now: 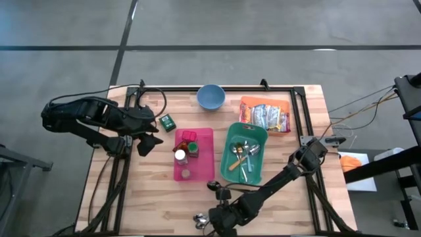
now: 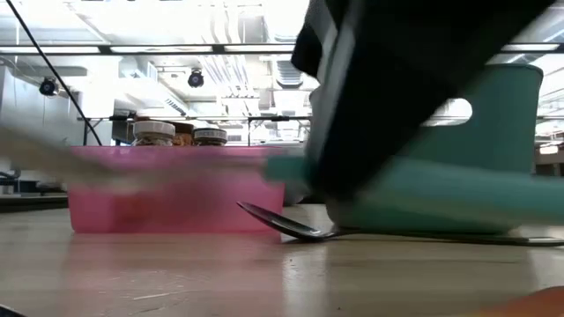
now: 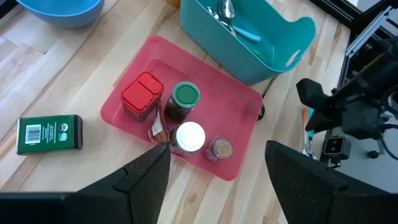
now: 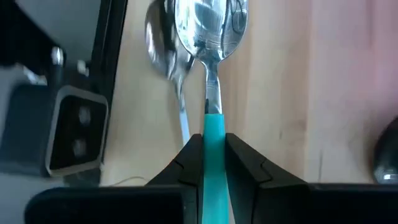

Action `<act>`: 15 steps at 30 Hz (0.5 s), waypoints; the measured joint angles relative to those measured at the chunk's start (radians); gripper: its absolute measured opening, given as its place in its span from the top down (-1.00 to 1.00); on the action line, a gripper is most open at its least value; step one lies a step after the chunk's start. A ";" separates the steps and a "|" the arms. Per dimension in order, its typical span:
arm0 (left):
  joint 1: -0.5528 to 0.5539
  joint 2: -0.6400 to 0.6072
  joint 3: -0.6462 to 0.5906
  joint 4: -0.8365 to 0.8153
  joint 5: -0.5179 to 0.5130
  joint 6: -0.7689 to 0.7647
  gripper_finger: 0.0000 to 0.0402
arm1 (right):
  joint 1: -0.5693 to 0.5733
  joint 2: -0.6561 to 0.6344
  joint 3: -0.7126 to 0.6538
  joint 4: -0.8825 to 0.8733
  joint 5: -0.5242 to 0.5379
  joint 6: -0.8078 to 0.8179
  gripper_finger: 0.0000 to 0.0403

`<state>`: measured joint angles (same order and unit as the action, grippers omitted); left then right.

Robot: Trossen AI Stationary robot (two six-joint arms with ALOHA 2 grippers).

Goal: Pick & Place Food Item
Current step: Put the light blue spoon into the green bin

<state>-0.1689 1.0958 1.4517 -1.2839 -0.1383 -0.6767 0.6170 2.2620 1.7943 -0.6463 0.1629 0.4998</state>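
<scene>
The right end effector [image 4: 213, 155] is down at the near edge of the counter [image 1: 289, 204], its two fingers pinched tight on the teal handle of a spoon [image 4: 210, 37] whose bowl is held up off the wood, with a second spoon [image 4: 165, 43] just beside it. Past it stand the teal bin [image 1: 246, 153] of cutlery and the pink tray [image 1: 204, 155] with its spice jars [image 3: 186, 99], and beyond those an orange tray [image 1: 247, 105] of food packets [image 1: 268, 117] and a blue bowl [image 1: 210, 97]. The left end effector [image 3: 214, 168] hangs over the counter's left side with its fingers spread apart and nothing between them, near a small green box [image 1: 168, 122].
</scene>
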 joint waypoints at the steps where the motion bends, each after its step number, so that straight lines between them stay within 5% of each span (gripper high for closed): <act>1: 0.000 0.000 0.000 0.000 0.000 0.006 -0.31 | 0.000 0.000 0.009 -0.001 0.012 0.019 0.84; 15: 0.000 0.000 0.000 0.000 0.000 0.019 -0.31 | 0.000 -0.002 0.241 -0.317 0.216 0.231 0.84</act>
<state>-0.1688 1.0958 1.4517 -1.2839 -0.1383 -0.6575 0.6167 2.2598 2.0350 -0.9636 0.3788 0.7311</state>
